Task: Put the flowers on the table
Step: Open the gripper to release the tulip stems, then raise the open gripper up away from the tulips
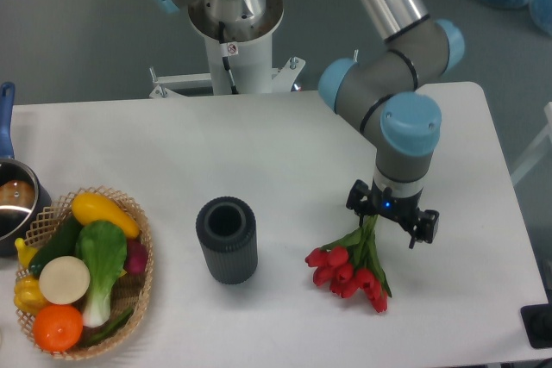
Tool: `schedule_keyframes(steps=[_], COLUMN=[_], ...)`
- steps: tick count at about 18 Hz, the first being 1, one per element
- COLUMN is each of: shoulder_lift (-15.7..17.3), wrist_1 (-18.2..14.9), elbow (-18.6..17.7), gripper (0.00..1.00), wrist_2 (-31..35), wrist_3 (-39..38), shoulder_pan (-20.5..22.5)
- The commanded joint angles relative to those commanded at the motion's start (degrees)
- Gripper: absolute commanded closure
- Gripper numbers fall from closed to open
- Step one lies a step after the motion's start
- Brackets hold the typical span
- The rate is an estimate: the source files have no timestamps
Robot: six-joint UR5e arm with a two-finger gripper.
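Down on the table [259, 152], flowers [349, 271], stem ends hidden beneath the spread-fingered gripper [392, 220].

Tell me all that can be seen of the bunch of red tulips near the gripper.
The flowers are a bunch of red tulip buds on green stems with leaves, looking artificial. The bunch lies on the white table, right of the dark ribbed vase, buds spread toward the near edge and stems running in under the gripper. The stem ends lie near the gripper's fingers; the right one does not touch the stems, but whether the left one touches them cannot be told.
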Motion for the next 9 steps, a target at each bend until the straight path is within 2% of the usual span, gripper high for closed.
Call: schedule_keyframes(steps=[3, 6, 8, 9], shoulder_lift=[3.16, 4.84, 6.15, 7.03], wrist_1=[-0.09, -0.79, -3.32, -5.6], elbow=[-0.09, -0.09, 0.35, 0.96], gripper=[0.0, 0.0, 0.0, 0.0], wrist_2=[-2.36, -6.4, -6.94, -7.29], wrist_3=[0.53, 0.53, 0.53, 0.53], shoulder_pan=[-0.44, -0.18, 0.09, 0.17])
